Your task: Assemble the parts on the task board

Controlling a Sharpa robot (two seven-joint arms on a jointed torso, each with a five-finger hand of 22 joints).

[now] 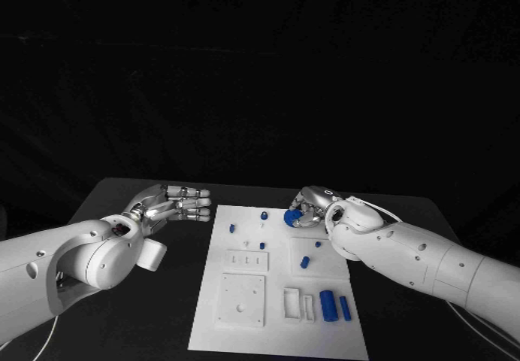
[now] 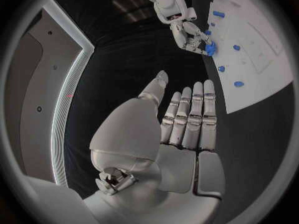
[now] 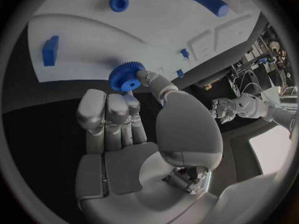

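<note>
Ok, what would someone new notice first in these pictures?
First the right hand, pinching a blue toothed gear over the far right part of the white task board. Next the left hand, hovering off the board's far left corner holding nothing. Then two blue cylinders lying near the board's near right edge.

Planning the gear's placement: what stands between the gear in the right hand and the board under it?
Nothing visible. The right hand pinches the blue gear at the task board's far edge; the nearby board surface is bare.

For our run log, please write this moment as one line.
right hand: pinches blue gear over task board | left hand: holds nothing, beside board | phase: placing gear
</note>
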